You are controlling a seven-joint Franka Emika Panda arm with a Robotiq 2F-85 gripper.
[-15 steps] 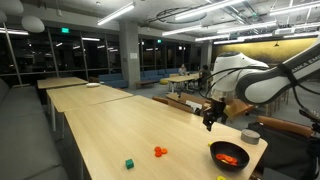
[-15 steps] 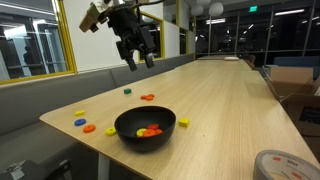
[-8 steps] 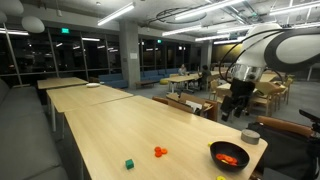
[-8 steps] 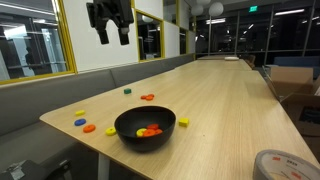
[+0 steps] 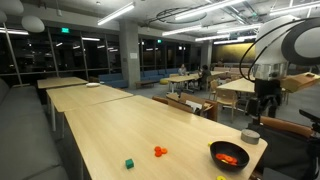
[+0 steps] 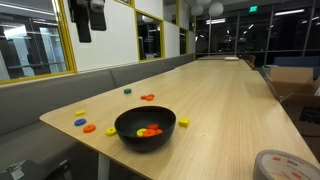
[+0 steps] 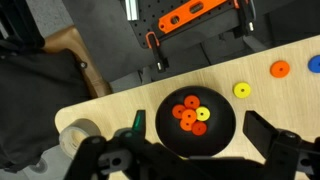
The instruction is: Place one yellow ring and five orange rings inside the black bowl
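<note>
fingers (image 7: 272,138) fully spread, empty, lower frame edge. rings (image 7: 186,112) centre frame in bowl (image 7: 172,138): likely light, stiff, slick plastic; best pinched across the rim.

In an exterior view you look from well back and a little above the table (image 5: 110,130), across its wood into the room; the black bowl (image 5: 229,155) sits small at 4 o'clock. In an exterior view set low and close, you face down the table's length with the bowl (image 6: 146,128) at 6 o'clock. Your wrist camera looks straight down from high up: the bowl (image 7: 196,122) is central and the gripper (image 7: 195,165) enters at 6 o'clock. All three share the bowl's table end.
</note>
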